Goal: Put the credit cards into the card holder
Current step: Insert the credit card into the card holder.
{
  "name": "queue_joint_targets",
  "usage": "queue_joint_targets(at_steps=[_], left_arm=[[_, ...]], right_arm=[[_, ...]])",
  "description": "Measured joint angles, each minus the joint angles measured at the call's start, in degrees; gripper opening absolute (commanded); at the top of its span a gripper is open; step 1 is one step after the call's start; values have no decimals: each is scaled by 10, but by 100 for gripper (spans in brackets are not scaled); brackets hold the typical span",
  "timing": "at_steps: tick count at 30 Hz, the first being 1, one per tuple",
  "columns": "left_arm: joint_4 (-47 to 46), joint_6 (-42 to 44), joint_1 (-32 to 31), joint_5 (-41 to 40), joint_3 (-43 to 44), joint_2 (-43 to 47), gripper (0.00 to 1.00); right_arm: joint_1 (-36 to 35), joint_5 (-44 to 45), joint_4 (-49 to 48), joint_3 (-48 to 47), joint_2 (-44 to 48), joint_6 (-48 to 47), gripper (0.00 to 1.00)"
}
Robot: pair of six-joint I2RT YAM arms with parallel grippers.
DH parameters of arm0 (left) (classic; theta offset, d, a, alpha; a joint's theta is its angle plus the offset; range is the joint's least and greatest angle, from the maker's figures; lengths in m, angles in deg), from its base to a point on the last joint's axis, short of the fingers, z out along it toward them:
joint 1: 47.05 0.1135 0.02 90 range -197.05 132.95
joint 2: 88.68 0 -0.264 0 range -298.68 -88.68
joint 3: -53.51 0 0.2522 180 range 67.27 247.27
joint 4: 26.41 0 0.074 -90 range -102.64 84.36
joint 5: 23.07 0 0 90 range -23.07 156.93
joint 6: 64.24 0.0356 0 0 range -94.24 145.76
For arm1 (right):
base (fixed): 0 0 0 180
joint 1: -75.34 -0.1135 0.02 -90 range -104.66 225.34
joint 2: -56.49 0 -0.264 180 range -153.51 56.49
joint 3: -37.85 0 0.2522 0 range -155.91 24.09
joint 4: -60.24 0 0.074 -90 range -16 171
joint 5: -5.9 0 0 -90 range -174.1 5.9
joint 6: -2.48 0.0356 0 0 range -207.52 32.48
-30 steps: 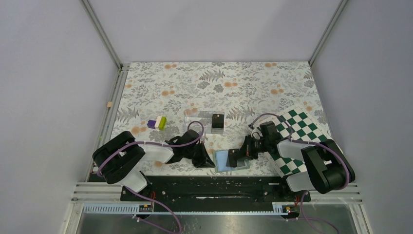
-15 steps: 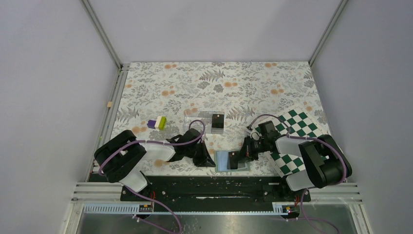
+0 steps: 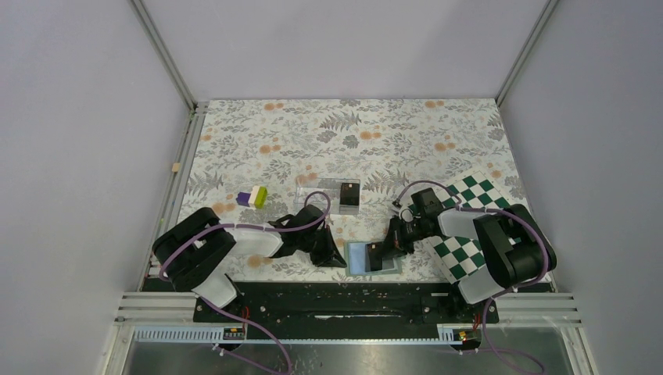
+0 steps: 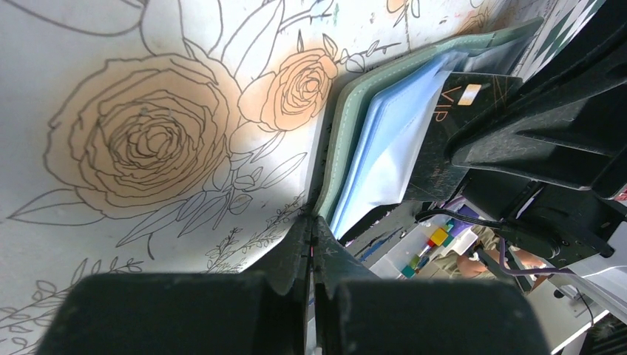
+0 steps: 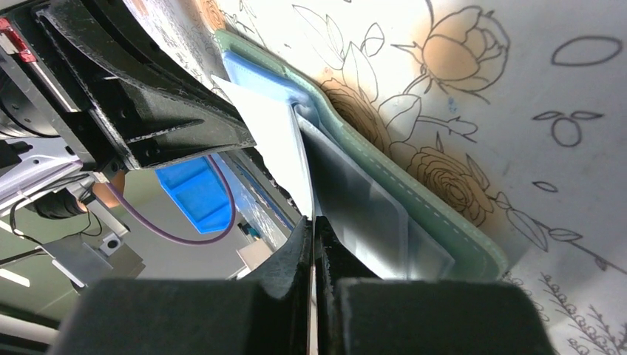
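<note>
The sage-green card holder (image 3: 358, 259) lies open near the table's front edge, its pale blue pockets facing up. My right gripper (image 3: 385, 248) is shut on a black credit card (image 3: 377, 252) and holds it low over the holder. In the left wrist view the card (image 4: 452, 111), marked VIP, sits against a lifted blue pocket of the holder (image 4: 346, 126). My left gripper (image 3: 338, 259) is shut, its tips (image 4: 312, 220) at the holder's left edge. The right wrist view shows my shut right gripper (image 5: 314, 222) beside the holder's green rim (image 5: 444, 218).
A clear acrylic box (image 3: 320, 193) behind the holder contains a second black card (image 3: 349, 195). A green-and-white chequered board (image 3: 478, 195) lies under my right arm. A purple, white and green block (image 3: 252, 197) sits at the left.
My right arm has swung slightly left, but the held card has stayed in place over the holder. My left gripper has stayed at the holder's edge.
</note>
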Motion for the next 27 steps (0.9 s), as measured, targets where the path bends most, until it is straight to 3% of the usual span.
queue_joint_targets(at_steps=[17,27], left_arm=[[4,5,0,5,8,-7,0],[1,5,0,5,10,-11,0]], right_arm=[[-16,19,80,-52,-35,-31,15],[-54,80,138,-74,-30,-36,36]])
